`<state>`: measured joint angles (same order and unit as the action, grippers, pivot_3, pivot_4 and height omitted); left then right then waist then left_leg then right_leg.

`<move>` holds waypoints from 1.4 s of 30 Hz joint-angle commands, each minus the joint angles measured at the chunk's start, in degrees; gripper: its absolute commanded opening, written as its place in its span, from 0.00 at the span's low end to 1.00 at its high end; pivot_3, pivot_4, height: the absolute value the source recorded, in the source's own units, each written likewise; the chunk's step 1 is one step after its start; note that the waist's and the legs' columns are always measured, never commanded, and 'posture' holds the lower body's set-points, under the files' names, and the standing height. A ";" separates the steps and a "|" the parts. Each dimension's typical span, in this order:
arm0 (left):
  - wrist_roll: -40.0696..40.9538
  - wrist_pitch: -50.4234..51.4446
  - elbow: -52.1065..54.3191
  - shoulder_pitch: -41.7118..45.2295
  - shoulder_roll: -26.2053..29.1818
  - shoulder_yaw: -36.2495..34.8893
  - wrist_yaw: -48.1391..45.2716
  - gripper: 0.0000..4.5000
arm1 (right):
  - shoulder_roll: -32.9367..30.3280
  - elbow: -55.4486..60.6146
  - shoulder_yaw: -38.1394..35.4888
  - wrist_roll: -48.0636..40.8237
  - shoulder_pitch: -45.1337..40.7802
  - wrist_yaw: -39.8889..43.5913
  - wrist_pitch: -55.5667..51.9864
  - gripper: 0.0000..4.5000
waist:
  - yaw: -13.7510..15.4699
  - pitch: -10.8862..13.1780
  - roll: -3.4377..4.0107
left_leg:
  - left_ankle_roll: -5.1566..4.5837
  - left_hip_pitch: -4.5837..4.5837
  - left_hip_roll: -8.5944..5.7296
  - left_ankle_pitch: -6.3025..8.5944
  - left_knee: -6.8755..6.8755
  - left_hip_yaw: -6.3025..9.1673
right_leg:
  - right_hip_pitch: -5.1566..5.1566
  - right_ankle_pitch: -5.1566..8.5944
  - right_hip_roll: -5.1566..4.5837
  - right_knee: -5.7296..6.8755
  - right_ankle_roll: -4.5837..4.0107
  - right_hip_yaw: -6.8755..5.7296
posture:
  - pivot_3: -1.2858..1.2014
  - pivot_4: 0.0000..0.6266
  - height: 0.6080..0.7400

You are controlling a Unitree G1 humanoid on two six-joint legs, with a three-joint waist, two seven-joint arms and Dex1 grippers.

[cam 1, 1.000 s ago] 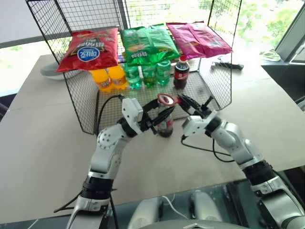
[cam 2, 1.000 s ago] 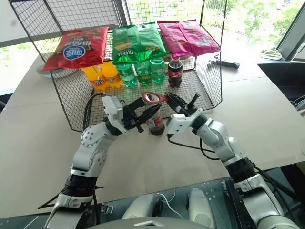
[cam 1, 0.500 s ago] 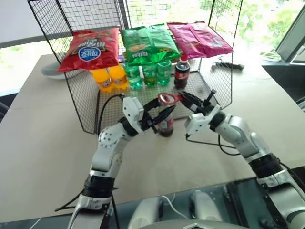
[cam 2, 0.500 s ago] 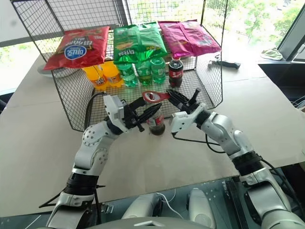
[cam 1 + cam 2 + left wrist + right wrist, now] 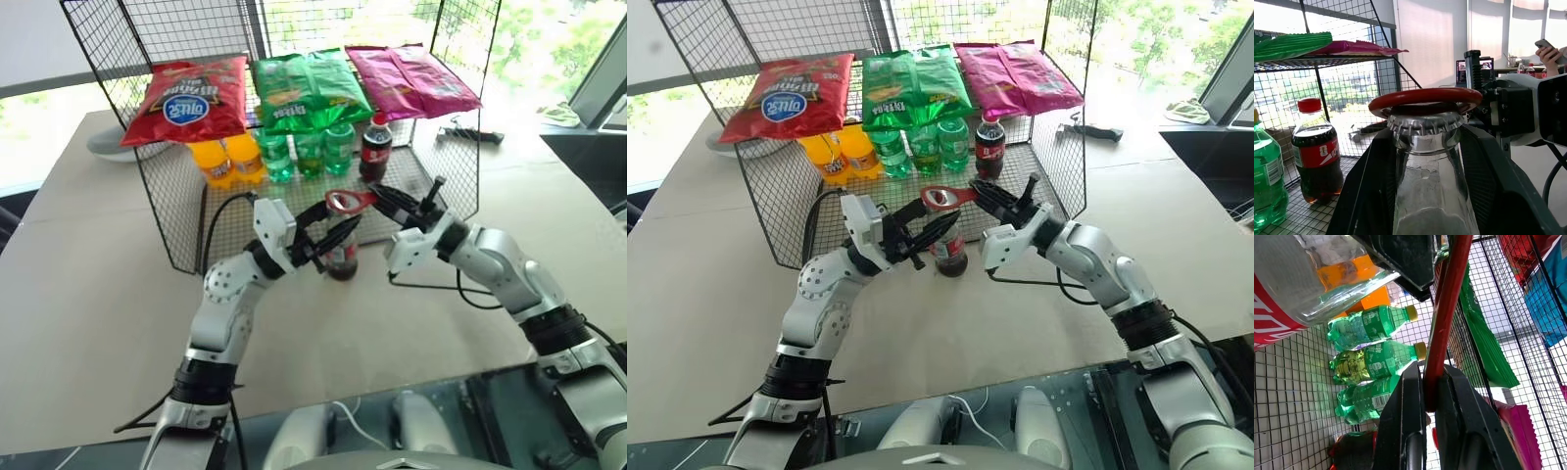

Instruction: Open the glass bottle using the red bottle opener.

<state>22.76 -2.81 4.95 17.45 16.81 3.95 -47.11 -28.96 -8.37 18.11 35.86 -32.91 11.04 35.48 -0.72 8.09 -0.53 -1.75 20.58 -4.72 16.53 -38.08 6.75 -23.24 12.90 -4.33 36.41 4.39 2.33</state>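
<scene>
A: What is the place like?

B: There is a big light-brown table (image 5: 88, 294) by bright windows with green trees outside. A black wire rack (image 5: 176, 225) stands on the far middle of the table.

A: What is in the rack?

B: On its top shelf lie a red chip bag (image 5: 186, 98) on the left, a green chip bag (image 5: 306, 88) in the middle and a pink chip bag (image 5: 409, 80) on the right. Under them stand two orange drink bottles (image 5: 223, 160), three green drink bottles (image 5: 306, 150) and a fat dark cola bottle with a red screw cap (image 5: 373, 147).

A: Where is the small clear glass bottle with the dark drink and red label (image 5: 342, 257)?

B: It stands upright on the table, just in front of the rack, near the middle. Its silver crimped cap (image 5: 1424, 122) is on top.

A: What does the left gripper (image 5: 331, 231) do?

B: Its two black fingers (image 5: 1364, 196) sit on both sides of the bottle's neck and squeeze it.

A: And the right gripper (image 5: 1426, 404)?

B: Its fingers are pressed together on the handle of the flat red bottle opener with a round loop head (image 5: 345, 202). It reaches in from the right. The red loop rests on top of the cap.

A: Anything else?

B: A person's hand (image 5: 1552, 55) holds a phone far back in the left wrist view.
</scene>
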 commanded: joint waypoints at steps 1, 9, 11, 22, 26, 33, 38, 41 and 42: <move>-2.73 1.62 -2.73 0.41 0.06 1.66 0.87 0.34 | 0.44 3.25 1.76 0.00 -2.88 0.77 4.41 0.00 | 0.01 0.01 0.00 | 0.00 0.00 0.00 0.00 0.00 0.00 | 0.00 0.00 0.00 -0.01 0.00 0.00 | 0.52 0.24 1.00; -2.75 1.79 -2.84 0.41 -0.06 1.79 0.80 0.34 | -0.46 3.12 0.76 -0.02 -4.59 1.00 4.69 0.00 | 0.07 0.02 0.01 | 0.00 0.03 0.00 0.00 0.00 0.01 | 0.00 0.00 0.00 -0.03 0.00 -0.01 | 0.52 0.24 1.00; -2.76 1.79 -2.90 0.42 -0.09 1.84 0.76 0.34 | -0.83 3.41 0.51 0.22 -5.17 1.01 4.90 0.00 | 0.08 0.03 0.01 | 0.00 0.03 0.00 0.00 0.00 0.02 | 0.00 0.00 0.00 -0.04 0.00 -0.01 | 0.52 0.24 1.00; -2.79 1.42 -3.51 0.76 -0.30 2.20 0.84 0.34 | -2.59 3.03 -1.04 3.45 -8.60 -1.18 6.02 0.00 | 0.08 0.02 0.00 | 0.01 0.03 0.01 0.01 0.08 0.07 | -0.01 0.00 0.03 -0.12 0.00 -0.03 | 0.52 0.24 1.00; -2.78 1.31 -3.58 0.77 -0.31 2.30 0.94 0.34 | -2.78 2.34 -1.54 3.48 -9.03 -1.68 6.39 0.00 | 0.09 0.02 0.00 | 0.00 0.09 -0.01 0.01 0.19 0.08 | -0.03 0.00 0.00 -0.27 -0.01 -0.03 | 0.52 0.24 1.00; -2.25 1.52 -2.90 -0.06 0.30 1.82 0.72 0.34 | -2.29 2.04 -1.69 3.00 -8.73 -2.04 6.00 0.00 | 0.04 0.02 0.00 | 0.01 0.06 0.01 0.00 0.35 0.07 | -0.04 0.00 0.01 -0.36 -0.01 -0.02 | 0.52 0.24 1.00; -1.30 2.05 -1.53 -0.86 0.87 1.32 0.49 0.34 | -2.36 2.15 -1.97 2.89 -8.27 -2.39 5.84 0.00 | 0.05 0.02 0.00 | 0.01 0.07 0.01 0.00 0.42 0.07 | -0.05 0.00 0.01 -0.44 -0.01 -0.02 | 0.52 0.24 1.00; -0.88 2.19 -1.12 -0.99 1.02 0.83 0.60 0.34 | -2.56 1.85 -2.21 2.92 -8.20 -2.78 5.74 0.00 | 0.08 0.02 0.00 | 0.01 0.07 0.01 0.00 0.44 0.07 | -0.06 0.00 0.01 -0.45 -0.01 -0.03 | 0.52 0.24 1.00; -0.81 2.23 -1.11 -0.94 1.03 0.74 0.64 0.34 | -2.59 1.73 -2.24 2.94 -8.24 -2.87 5.72 0.00 | 0.07 0.02 0.00 | 0.01 0.07 0.01 0.00 0.44 0.07 | -0.06 0.00 0.01 -0.45 -0.01 -0.03 | 0.52 0.24 1.00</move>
<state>23.00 -2.51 5.92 17.83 16.71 4.91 -46.58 -31.25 -7.44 17.88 39.75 -40.51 9.44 41.36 -0.65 8.12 -0.53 -1.75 20.65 -4.72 16.53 -37.64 6.82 -23.30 12.89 -4.32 35.95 4.38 2.31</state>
